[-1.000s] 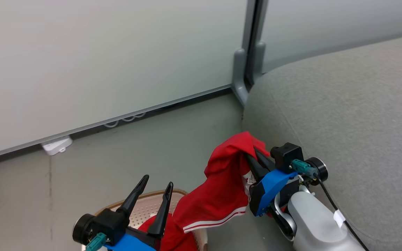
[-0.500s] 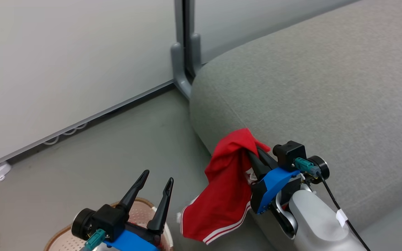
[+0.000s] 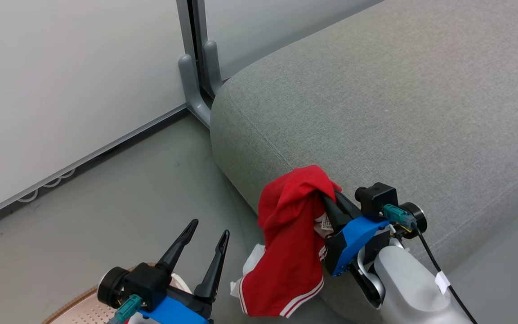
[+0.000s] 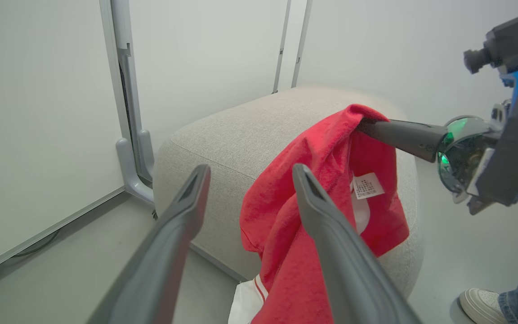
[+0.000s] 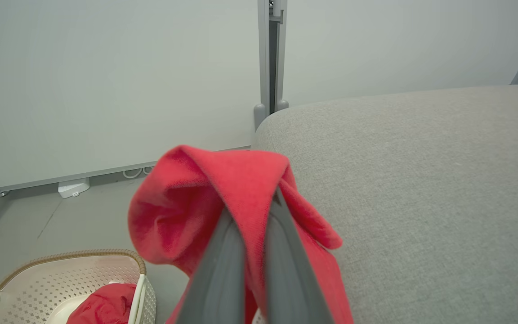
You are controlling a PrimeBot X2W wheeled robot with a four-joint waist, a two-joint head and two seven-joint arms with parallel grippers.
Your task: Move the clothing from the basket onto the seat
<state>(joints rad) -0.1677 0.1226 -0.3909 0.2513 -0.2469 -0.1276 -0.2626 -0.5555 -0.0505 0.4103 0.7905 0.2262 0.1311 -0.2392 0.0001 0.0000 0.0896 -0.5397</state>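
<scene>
The right gripper (image 3: 332, 202) pinches a soft red shirt with red-and-white striped trim (image 3: 292, 243) tight between its two dark fingers. The shirt hangs down from them, up off the floor, at the near left corner of the big grey cloth seat (image 3: 376, 112). Its striped edge hangs low beside the seat's side. I cannot tell if the shirt touches the seat.

The left gripper (image 3: 209, 228) is further left, with its fingers spread wide and nothing in them. Near it on the floor sits the cream-white plastic basket with little holes and a brown rim (image 5: 70, 255). A plain red piece of clothing (image 5: 101, 308) lies inside the basket. A person's white shoe (image 4: 477, 303) stands on the floor near the seat.
</scene>
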